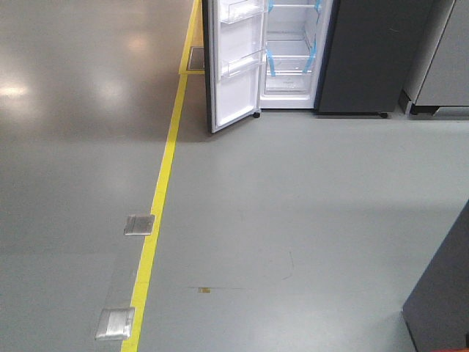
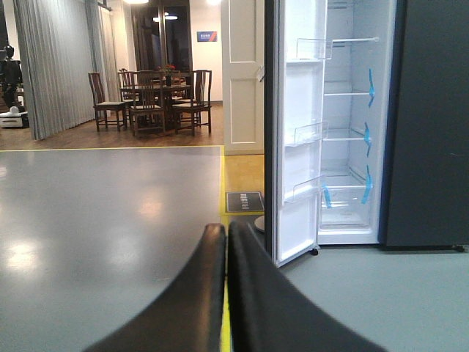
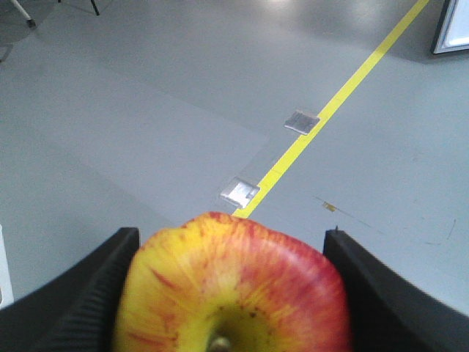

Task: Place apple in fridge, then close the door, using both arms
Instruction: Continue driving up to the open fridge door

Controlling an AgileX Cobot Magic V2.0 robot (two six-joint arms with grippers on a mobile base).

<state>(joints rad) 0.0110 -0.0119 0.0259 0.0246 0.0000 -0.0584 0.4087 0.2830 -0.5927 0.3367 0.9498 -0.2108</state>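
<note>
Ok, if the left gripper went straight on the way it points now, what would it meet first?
Nothing close, it seems: the left gripper, jaws shut, aims over bare floor just left of the open door, towards the white panel beyond. Depth is unclear; it could clip the door's edge.

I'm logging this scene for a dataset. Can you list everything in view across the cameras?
apple: one, red and yellow, clamped between black jaws
fridge: one, dark outside, white inside, at the far end of the floor, open
door: one, white lining with clear bins, swung open on the left
floor line: one, yellow, running toward the fridge
floor plates: two, metal, beside the line
cabinet: one, grey, right of the fridge
table and chairs: dark wood, background room
left gripper: black, shut, empty
right gripper: black, shut on the apple
</note>
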